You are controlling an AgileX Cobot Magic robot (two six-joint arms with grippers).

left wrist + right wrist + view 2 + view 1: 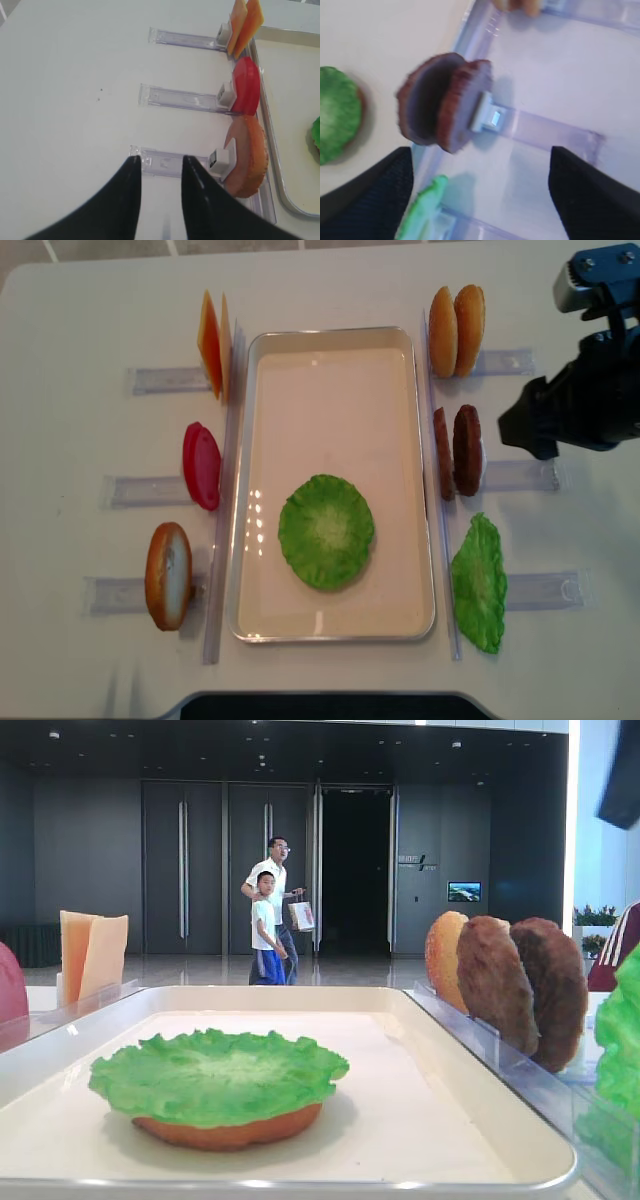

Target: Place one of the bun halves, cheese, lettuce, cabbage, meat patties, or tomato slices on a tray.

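A green lettuce (326,531) leaf lies on a bun half (230,1130) inside the white tray (330,333). Two dark meat patties (445,102) stand upright in a clear rack right of the tray. My right gripper (480,195) hovers over that rack, open wide and empty, short of the patties. A second lettuce leaf (422,210) stands just below its left finger. My left gripper (160,159) is open and empty short of the rack holding another bun half (247,160). Cheese (245,25) and a red tomato slice (246,92) stand in the racks beyond.
Two more bun halves (457,317) stand in the back right rack. Clear racks (150,490) line both long sides of the tray. My right arm (585,400) fills the right edge of the overhead view. Two people (270,915) stand far behind the table.
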